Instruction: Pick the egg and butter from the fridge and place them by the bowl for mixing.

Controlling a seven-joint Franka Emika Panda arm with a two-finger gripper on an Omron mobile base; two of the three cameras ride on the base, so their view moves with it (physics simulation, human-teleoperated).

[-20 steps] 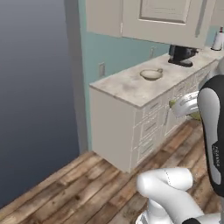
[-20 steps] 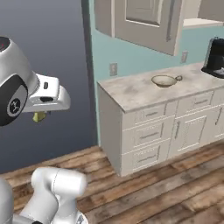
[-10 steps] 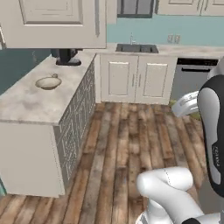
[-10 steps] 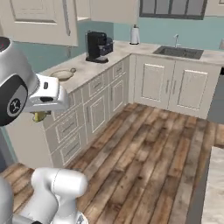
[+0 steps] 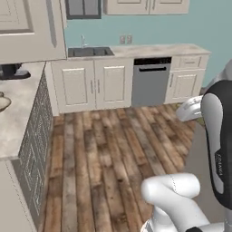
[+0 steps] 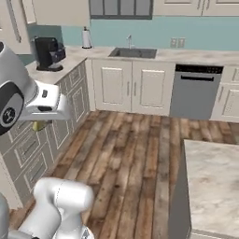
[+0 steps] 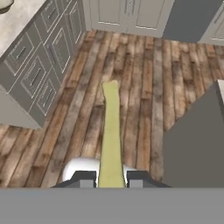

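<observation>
While the arm hangs out over the wooden floor (image 7: 131, 87), the gripper (image 7: 111, 180) has its jaws closed on the butter (image 7: 110, 131), a pale yellow-olive stick pinched at its near end between the two dark fingertips (image 7: 86, 179) and reaching straight away from the hand in the hand view. Under the stick lie the brown floor planks, with a run of grey drawer fronts (image 7: 39, 70) to its left and a corner of the speckled desk (image 7: 17, 22) above them. At the very top left edge of that view a sliver of the bowl (image 7: 5, 4) rests on the desk, well apart from the butter. In the left base view the bowl's rim (image 5: 3, 103) shows at the left edge, on the desk beside a dark coffee machine (image 5: 13, 71). In the right base view a bit of the yellowish stick (image 6: 38, 125) peeks out below the white hand, beside the drawer fronts. Along the far wall stand a sink (image 6: 133, 52) and a grey dishwasher (image 6: 195, 91).
</observation>
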